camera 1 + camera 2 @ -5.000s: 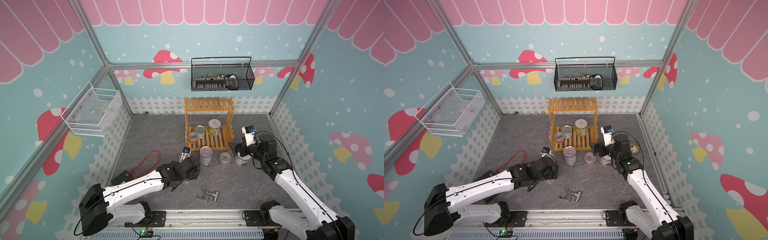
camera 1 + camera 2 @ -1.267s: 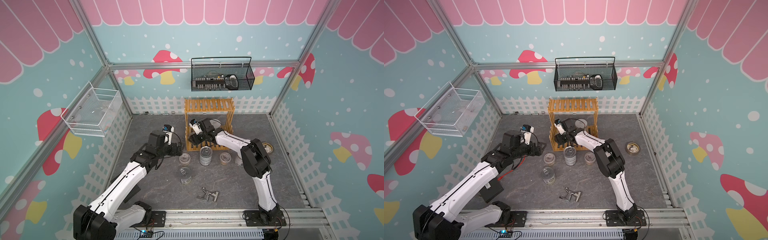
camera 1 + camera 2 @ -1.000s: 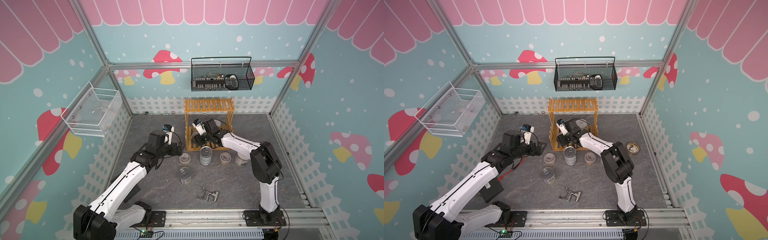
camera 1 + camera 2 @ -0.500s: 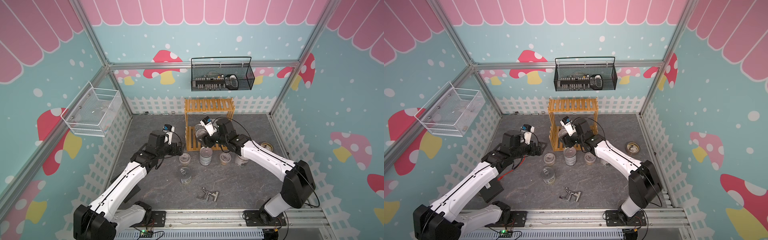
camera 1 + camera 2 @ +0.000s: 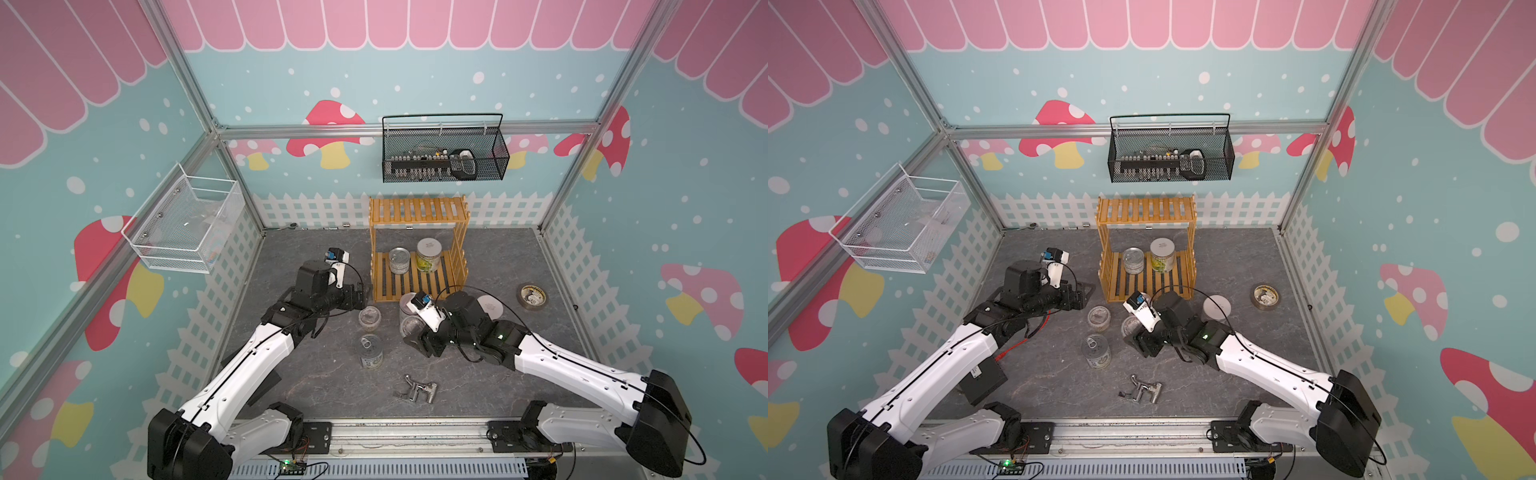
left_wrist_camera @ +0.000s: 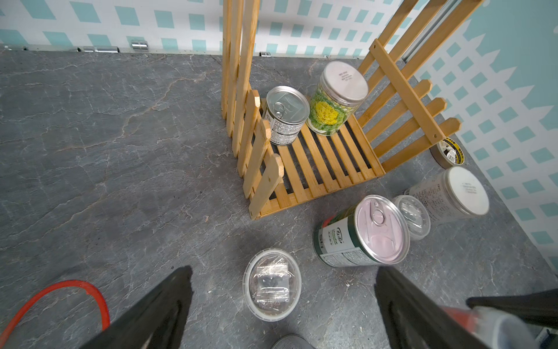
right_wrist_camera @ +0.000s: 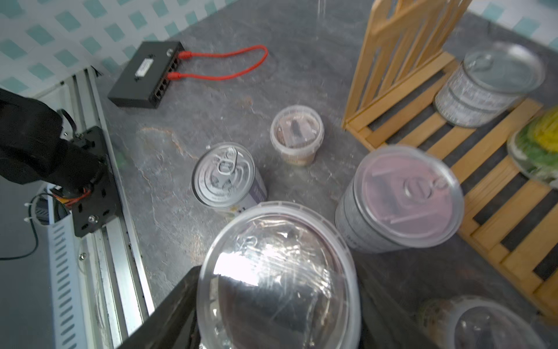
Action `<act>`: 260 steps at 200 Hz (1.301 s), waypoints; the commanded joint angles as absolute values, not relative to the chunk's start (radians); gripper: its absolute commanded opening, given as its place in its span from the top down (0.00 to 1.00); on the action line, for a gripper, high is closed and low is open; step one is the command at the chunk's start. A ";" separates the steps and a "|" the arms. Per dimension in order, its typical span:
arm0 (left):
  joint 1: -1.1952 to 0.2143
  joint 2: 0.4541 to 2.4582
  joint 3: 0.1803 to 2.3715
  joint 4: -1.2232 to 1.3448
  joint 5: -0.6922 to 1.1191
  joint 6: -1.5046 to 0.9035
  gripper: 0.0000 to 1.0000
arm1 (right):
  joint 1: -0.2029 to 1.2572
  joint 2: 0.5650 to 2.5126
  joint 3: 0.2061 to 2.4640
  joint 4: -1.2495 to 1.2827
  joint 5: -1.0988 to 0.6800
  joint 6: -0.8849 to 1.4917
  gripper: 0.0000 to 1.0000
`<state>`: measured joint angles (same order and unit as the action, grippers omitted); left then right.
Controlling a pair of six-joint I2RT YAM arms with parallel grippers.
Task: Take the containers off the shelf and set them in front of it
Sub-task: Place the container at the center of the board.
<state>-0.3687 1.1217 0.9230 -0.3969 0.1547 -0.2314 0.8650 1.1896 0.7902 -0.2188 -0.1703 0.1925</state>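
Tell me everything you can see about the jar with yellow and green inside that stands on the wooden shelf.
The jar is a short cylinder with clear walls, plastic by its look, and a flat white lid bearing small print. Yellow and green show through its wall. It stands upright and closed on the lower tier of the shelf, toward the back, close beside a silver tin can; whether the two touch I cannot tell.

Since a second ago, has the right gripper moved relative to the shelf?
Yes. The right gripper has drawn back out of the shelf to its front, jaws closed on a clear cup.
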 commanded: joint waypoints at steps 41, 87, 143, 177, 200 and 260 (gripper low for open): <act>-0.365 1.117 0.912 -0.374 0.173 -0.245 0.02 | 0.872 1.259 0.622 0.008 -0.137 0.244 0.36; -0.364 1.124 0.912 -0.375 0.179 -0.246 0.02 | 0.872 1.317 0.599 0.057 -0.159 0.264 0.35; -0.364 1.125 0.907 -0.376 0.182 -0.235 0.02 | 0.871 1.393 0.600 0.054 -0.164 0.273 0.34; -0.365 1.125 0.899 -0.375 0.182 -0.233 0.02 | 0.871 1.416 0.598 0.055 -0.169 0.280 0.32; -0.363 1.125 0.897 -0.375 0.184 -0.231 0.02 | 0.871 1.424 0.595 0.054 -0.160 0.284 0.27; -0.362 1.127 0.899 -0.374 0.185 -0.227 0.02 | 0.870 1.379 0.600 0.016 -0.123 0.285 0.15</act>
<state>-0.3687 1.1229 0.9085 -0.3878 0.1719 -0.2337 0.8650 1.4044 0.6079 0.0444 -0.1463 0.2787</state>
